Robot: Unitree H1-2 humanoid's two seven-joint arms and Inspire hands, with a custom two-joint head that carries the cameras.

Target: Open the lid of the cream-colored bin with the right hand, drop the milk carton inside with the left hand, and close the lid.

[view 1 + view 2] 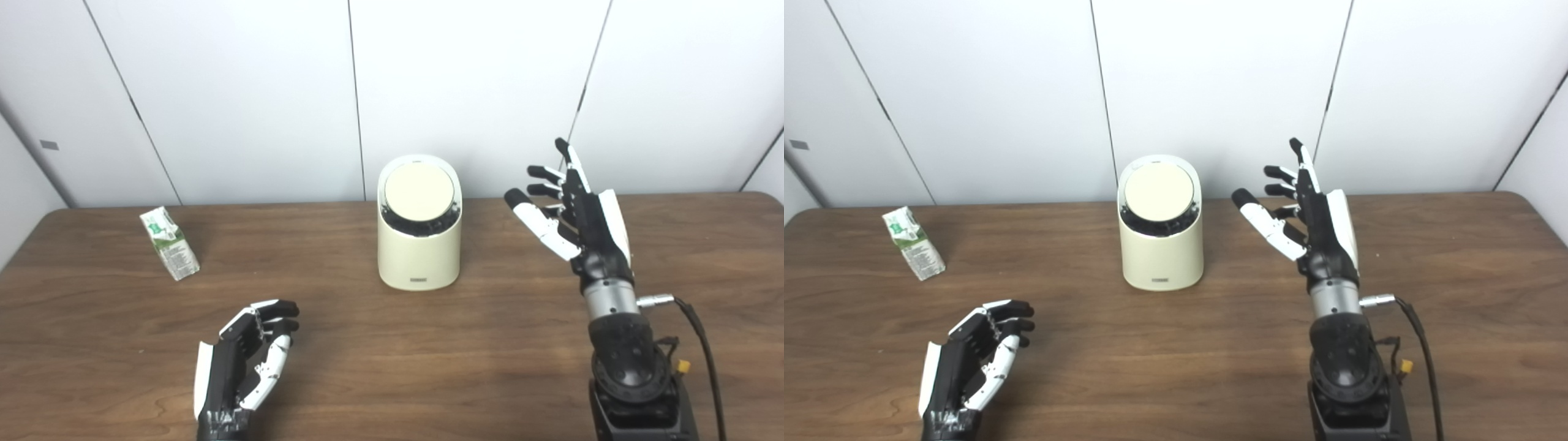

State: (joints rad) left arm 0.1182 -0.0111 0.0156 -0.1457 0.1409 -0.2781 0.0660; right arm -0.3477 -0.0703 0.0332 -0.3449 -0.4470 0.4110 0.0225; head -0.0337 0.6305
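The cream-colored bin (419, 257) stands upright at the table's middle, its round lid (419, 192) down and tilted toward me. A green and white milk carton (169, 243) stands at the far left, leaning slightly. My right hand (572, 211) is raised to the right of the bin, open with fingers spread, and touches nothing. Near the front edge my left hand (245, 361) rests low, open with fingers loosely curled and holding nothing, well short of the carton.
The brown wooden table (392, 343) ends at a white panelled wall behind the bin. A black cable (704, 349) runs from my right wrist down the right side.
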